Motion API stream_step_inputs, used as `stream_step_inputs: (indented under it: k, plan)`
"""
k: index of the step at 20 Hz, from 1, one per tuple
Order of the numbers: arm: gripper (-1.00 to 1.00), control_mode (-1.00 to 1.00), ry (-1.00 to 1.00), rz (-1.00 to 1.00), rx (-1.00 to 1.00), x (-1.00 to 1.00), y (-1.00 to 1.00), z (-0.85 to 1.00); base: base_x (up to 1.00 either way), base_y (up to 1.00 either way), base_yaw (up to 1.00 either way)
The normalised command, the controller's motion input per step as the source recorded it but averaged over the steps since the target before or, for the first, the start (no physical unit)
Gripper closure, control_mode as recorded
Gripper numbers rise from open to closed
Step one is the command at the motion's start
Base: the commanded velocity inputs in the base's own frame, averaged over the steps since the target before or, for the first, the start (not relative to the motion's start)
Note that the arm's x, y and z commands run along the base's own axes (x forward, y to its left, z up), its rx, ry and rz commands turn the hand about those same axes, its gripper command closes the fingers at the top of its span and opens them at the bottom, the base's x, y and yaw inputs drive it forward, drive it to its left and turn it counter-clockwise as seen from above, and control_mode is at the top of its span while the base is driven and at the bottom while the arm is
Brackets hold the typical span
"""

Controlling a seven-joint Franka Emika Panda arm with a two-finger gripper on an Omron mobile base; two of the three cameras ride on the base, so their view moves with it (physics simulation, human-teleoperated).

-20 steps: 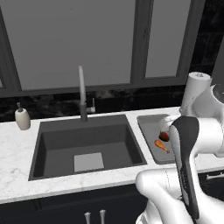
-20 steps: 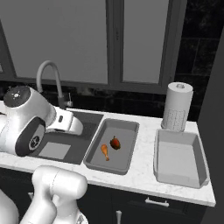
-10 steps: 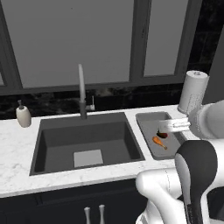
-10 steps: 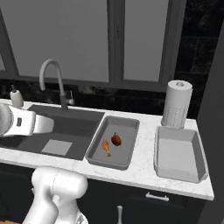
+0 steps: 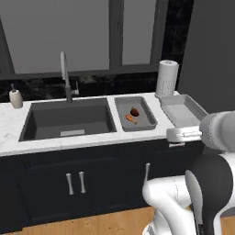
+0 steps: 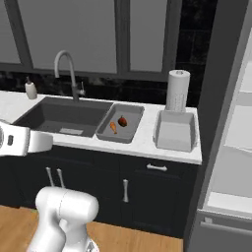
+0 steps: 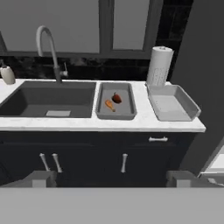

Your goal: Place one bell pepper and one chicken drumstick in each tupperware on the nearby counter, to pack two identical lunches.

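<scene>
Currently my gripper [image 7: 112, 178] is spread wide with nothing between the fingers [image 7: 41, 178]; it sits back from the counter [image 7: 100, 124], facing the navy cabinets [image 7: 87, 153]. Two grey tupperware tubs are on the counter right of the sink [image 7: 48, 103]. The near tub [image 7: 115, 101], just beside the sink, holds one bell pepper [image 7: 117, 98] and one chicken drumstick [image 7: 109, 105], close together. The far tub [image 7: 173, 104] sits at the counter's right end with nothing visible inside, touching or just in front of the paper towel roll [image 7: 159, 66]. Faucet [image 7: 47, 46] stands behind the sink, soap bottle [image 7: 7, 74] at far left.
</scene>
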Motion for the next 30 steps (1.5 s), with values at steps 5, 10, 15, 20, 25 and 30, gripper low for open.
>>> stream_step_inputs:
  k: [5,10,15,20,25,30]
  plan:
    - [-1.0,1.0,0.0,0.0,0.0,0.0,0.0,0.0,-0.45,-1.0,0.03]
    - [-1.0,1.0,0.0,0.0,0.0,0.0,0.0,0.0,-0.06,-1.0,0.01]
    - [-1.0,1.0,0.0,0.0,0.0,0.0,0.0,0.0,0.01,-1.0,0.0]
    - [-1.0,1.0,0.0,0.0,0.0,0.0,0.0,0.0,0.4,-0.73,0.0]
    - [-1.0,1.0,0.0,0.0,0.0,0.0,0.0,0.0,0.41,-0.45,0.0]
    - [-1.0,1.0,0.0,0.0,0.0,0.0,0.0,0.0,0.37,-0.37,0.0]
